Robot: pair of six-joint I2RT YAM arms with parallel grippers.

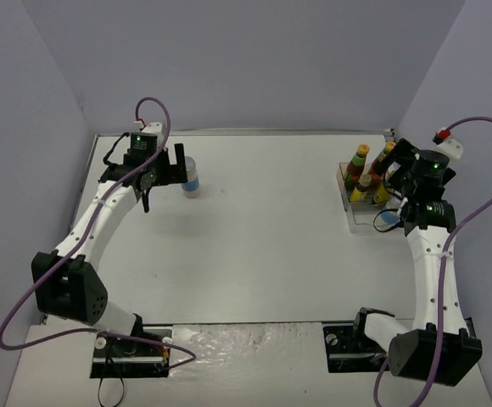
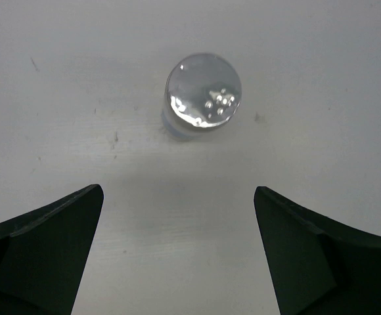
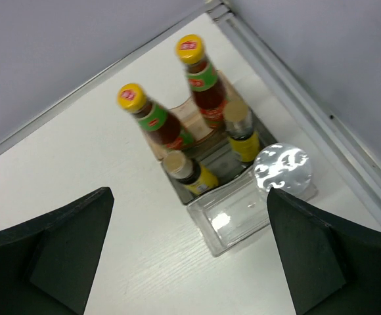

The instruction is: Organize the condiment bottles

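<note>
A silver-topped cylinder with a blue-white label (image 1: 189, 176) stands alone at the back left. My left gripper (image 1: 163, 174) is just left of it, open and apart from it. In the left wrist view its shiny top (image 2: 203, 88) lies beyond the open gripper (image 2: 177, 190). At the right, the clear tray (image 1: 365, 222) holds two tall brown bottles (image 3: 152, 118) (image 3: 200, 72), two short yellow-labelled bottles (image 3: 190, 172) (image 3: 240, 128) and a second silver-topped cylinder (image 3: 282, 169). My right gripper (image 1: 399, 174) hovers above the tray, open (image 3: 190, 191) and holding nothing.
A tan piece (image 3: 184, 111) sits in the tray behind the short bottles. The tray's near compartment (image 3: 236, 220) holds the second silver-topped cylinder. The enclosure's right wall and metal rail (image 3: 309, 111) run close beside the tray. White table (image 1: 263, 237) spreads between the arms.
</note>
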